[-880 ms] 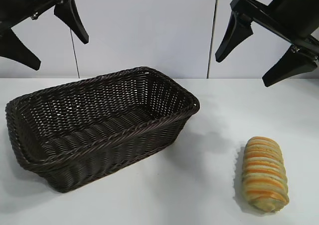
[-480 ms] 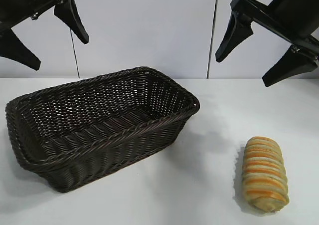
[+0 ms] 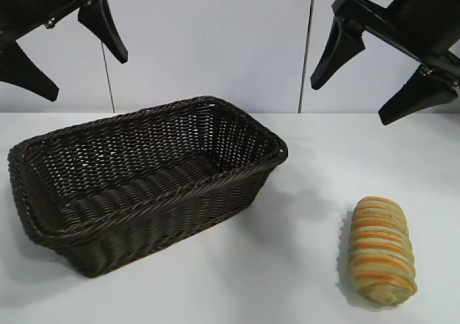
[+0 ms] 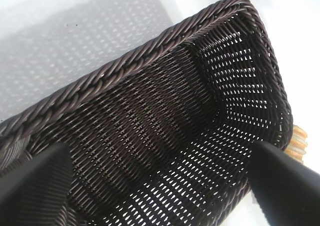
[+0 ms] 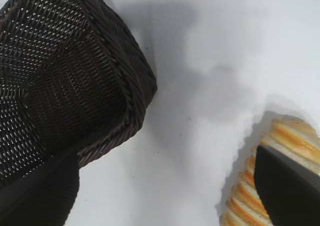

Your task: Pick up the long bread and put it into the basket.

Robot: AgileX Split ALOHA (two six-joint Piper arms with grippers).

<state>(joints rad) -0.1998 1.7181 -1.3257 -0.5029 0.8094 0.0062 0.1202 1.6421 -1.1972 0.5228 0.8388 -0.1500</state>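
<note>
White counter [image 3: 309, 266] carried everything. No grasp had begun: the right tool [image 3: 374, 69] hung high with fingers spread wide, well above the tan-yellow, orange-striped ridged long bread [image 3: 382, 250]. It likely needed to descend and straddle the loaf. The left tool [image 3: 68, 51], also wide, hovered over the dark-brown woven wicker basket [image 3: 237, 172], which held nothing.

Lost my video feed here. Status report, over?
Left gripper and right gripper both open, raised. Long bread on table, untouched, right of the basket. Path clear.
</note>
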